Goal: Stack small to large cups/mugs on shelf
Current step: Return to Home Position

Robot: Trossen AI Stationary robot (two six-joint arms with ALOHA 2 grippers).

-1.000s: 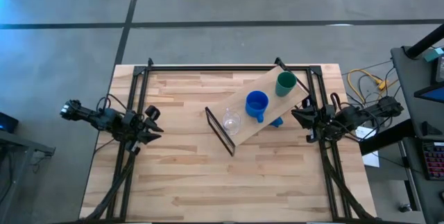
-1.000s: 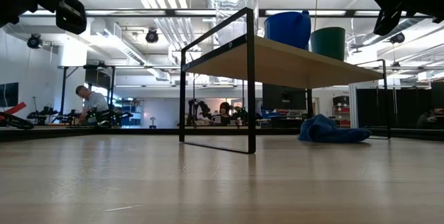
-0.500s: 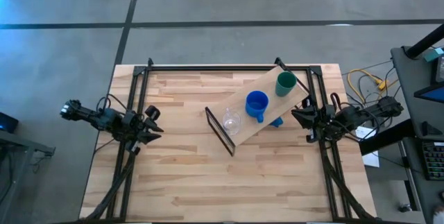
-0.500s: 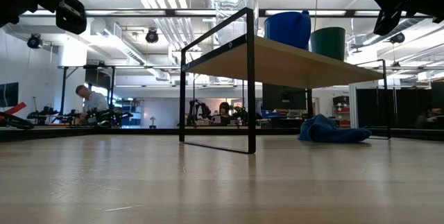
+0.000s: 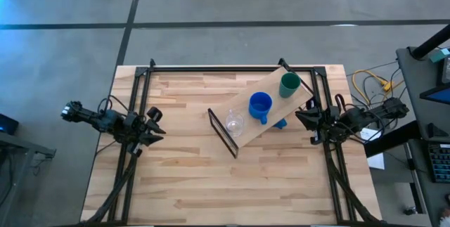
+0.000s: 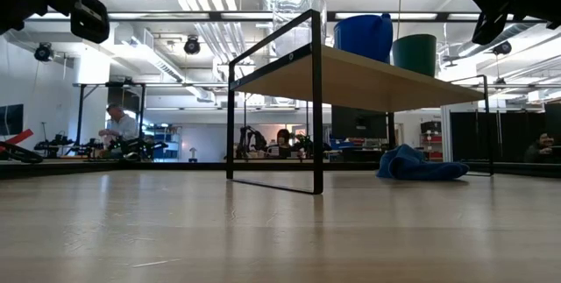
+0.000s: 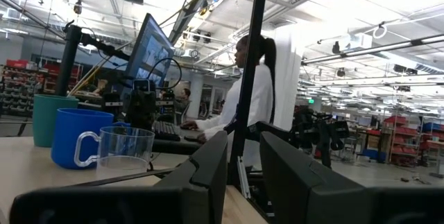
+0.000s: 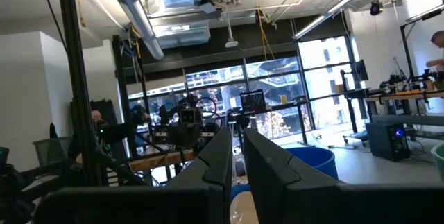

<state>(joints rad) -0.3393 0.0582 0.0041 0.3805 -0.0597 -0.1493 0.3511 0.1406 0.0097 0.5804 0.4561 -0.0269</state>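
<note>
The shelf (image 5: 275, 99), a light plank on black wire legs, stands slantwise on the table's far right part. Three vessels stand on it in a row: a clear glass cup (image 5: 234, 123) at its near-left end, a blue mug (image 5: 260, 105) in the middle and a green cup (image 5: 289, 84) at the far-right end. My left gripper (image 5: 156, 123) hovers at the table's left side, a little open, facing the shelf; its wrist view shows the glass (image 7: 128, 148), the mug (image 7: 73, 137) and the green cup (image 7: 48, 116). My right gripper (image 5: 304, 120) hovers shut by the shelf's right side.
A crumpled blue cloth (image 6: 421, 165) lies on the table under the shelf's right part. The near half of the tabletop (image 5: 211, 185) is bare wood. Black frame rails run along the table's left, right and far edges. People sit at desks in the room behind.
</note>
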